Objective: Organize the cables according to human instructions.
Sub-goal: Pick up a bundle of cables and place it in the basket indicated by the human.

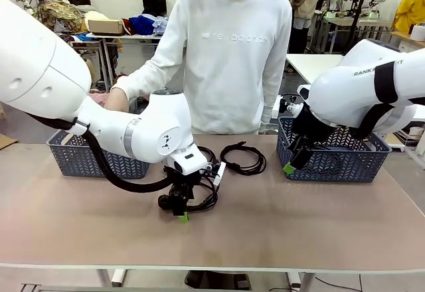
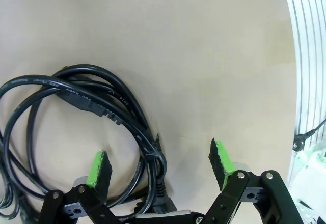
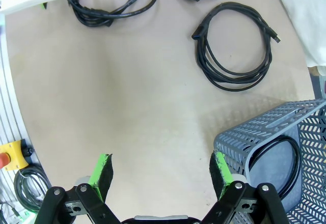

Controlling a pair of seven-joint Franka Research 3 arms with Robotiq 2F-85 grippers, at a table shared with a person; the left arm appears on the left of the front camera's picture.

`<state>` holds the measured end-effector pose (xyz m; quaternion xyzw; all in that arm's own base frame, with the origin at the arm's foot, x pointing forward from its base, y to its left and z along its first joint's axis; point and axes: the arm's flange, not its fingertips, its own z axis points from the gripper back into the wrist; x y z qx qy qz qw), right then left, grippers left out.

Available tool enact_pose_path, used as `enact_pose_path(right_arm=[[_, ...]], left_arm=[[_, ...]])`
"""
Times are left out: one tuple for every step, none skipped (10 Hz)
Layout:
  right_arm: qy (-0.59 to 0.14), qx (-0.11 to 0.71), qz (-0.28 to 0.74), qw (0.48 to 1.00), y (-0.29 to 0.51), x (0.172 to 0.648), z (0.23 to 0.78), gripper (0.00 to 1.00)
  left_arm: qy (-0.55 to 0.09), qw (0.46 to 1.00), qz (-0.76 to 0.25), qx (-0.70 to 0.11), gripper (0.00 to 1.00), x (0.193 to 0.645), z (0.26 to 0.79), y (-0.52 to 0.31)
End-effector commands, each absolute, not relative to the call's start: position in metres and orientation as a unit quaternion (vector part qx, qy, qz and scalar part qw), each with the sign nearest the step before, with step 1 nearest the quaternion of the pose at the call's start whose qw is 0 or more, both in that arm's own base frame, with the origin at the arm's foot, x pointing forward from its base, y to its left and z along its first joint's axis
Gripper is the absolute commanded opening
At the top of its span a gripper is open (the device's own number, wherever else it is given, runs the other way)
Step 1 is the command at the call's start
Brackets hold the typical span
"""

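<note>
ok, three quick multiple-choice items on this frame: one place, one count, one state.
1. The left gripper is: A folded back at its base; B over a cable coil; C raised high overhead.
2. Baskets on the table: A one; B two; C three.
3. The left gripper's jaws: A shut on a cable; B shut empty; C open.
1 B: it hangs just above the coil. 2 B: a left basket and a right basket. 3 C: its green pads stand apart, strands between them.
</note>
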<state>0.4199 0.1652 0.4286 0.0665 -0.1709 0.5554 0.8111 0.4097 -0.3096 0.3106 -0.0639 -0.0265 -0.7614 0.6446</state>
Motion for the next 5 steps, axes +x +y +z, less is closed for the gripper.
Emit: enact_pose_path(right_arm=[[-0.172, 0.066, 0.554, 0.812, 0.1660, 0.4194, 0.4293, 1.00], [-0.172, 0.066, 0.554, 0.812, 0.1660, 0.4194, 0.4293, 1.00], [-0.172, 0.066, 0.554, 0.812, 0.1660, 0.4194, 0.4293, 1.00], [-0.172, 0.066, 0.554, 0.812, 0.1660, 0.4194, 0.4293, 1.00], [-0.172, 0.066, 0.554, 0.812, 0.1660, 0.4194, 0.4293, 1.00]], left_arm=[[-0.025, 0.649, -0.758, -0.063, 1.00, 0.4126, 0.3076, -0.3124], [-0.022, 0.647, -0.759, -0.065, 1.00, 0.4126, 0.3063, -0.3134], [-0.020, 0.646, -0.760, -0.066, 1.00, 0.4130, 0.3058, -0.3147], [-0.016, 0.646, -0.760, -0.069, 1.00, 0.4133, 0.3051, -0.3164], [-0.012, 0.647, -0.759, -0.069, 1.00, 0.4124, 0.3041, -0.3179]])
